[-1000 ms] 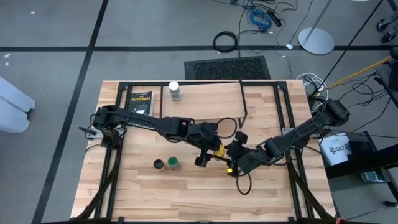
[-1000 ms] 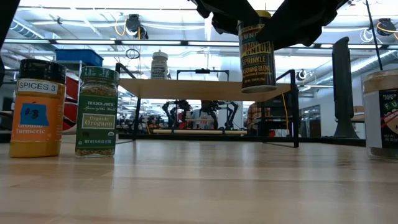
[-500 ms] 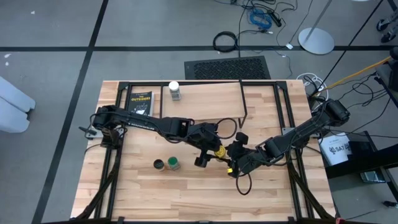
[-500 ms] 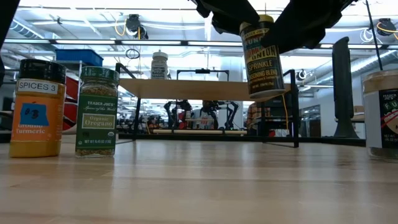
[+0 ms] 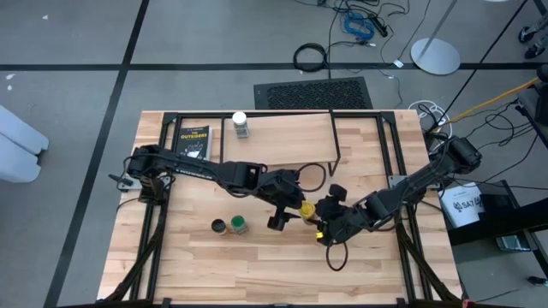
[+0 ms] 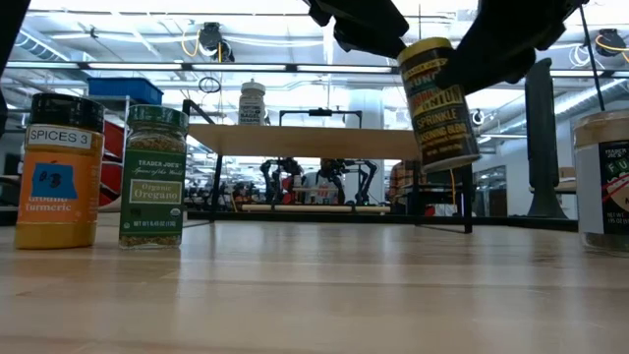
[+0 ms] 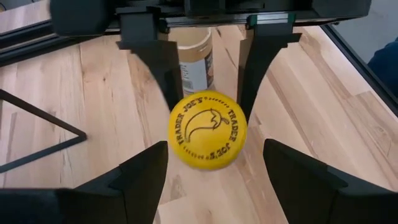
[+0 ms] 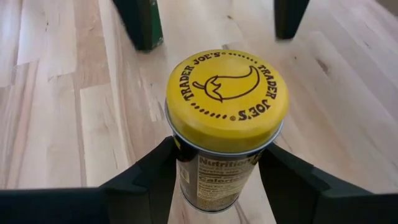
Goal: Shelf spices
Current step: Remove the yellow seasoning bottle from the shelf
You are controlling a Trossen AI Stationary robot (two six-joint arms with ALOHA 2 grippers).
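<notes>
1. Far left on the wooden worktop point(image 5: 197, 265) stand a small orange turmeric jar with a dark lid point(image 6: 56, 172) and, just beside it, a green-lidded oregano jar point(image 6: 153, 177), both upright.
2. My left pincer point(image 7: 214, 154) is spread, its fingers either side of the yellow lid and apart from it.
3. The yellow-lidded cylindrical seasoning jar point(image 6: 439, 103) hangs tilted in the air above mid-worktop, near of the shelf.
4. My right pincer point(image 8: 216, 155) pinches this jar across its body, just below the lid.
5. I judge it light and rigid, with a smooth, labelled wall that may slip or swing. The best hold is square across the body under the lid rim, not on the lid.
6. At the far side the low light-wood shelf on black rod legs point(image 5: 291, 137) carries a white-lidded jar point(image 5: 241, 125). A tan-lidded jar point(image 6: 601, 182) waits on the right.
</notes>
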